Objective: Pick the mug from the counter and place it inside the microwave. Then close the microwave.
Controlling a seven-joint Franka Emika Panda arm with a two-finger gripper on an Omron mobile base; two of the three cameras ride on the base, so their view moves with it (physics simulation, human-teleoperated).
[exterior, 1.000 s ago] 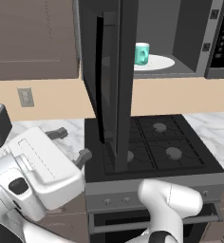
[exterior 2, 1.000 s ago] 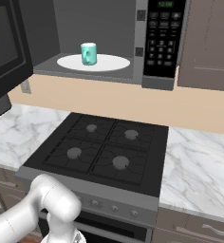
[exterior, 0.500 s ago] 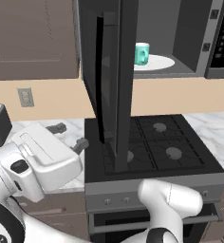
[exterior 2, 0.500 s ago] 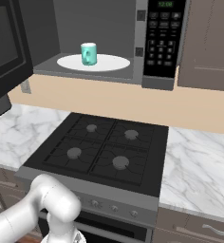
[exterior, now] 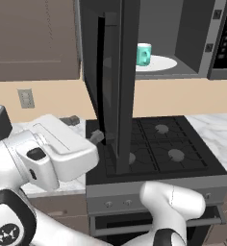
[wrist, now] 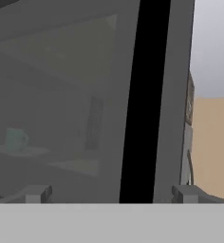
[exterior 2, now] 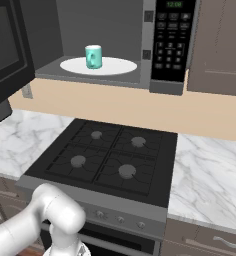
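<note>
The mug stands upright on the white turntable plate inside the microwave, left of its button panel. The microwave's door hangs wide open, and the gripper faces its glass with fingers spread, released and empty.

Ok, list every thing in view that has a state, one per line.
mug: upright on the turntable plate, inside the microwave
microwave: door swung wide open
gripper: open, empty, facing the door's outer side
stovetop: burners bare, nothing on them
</note>
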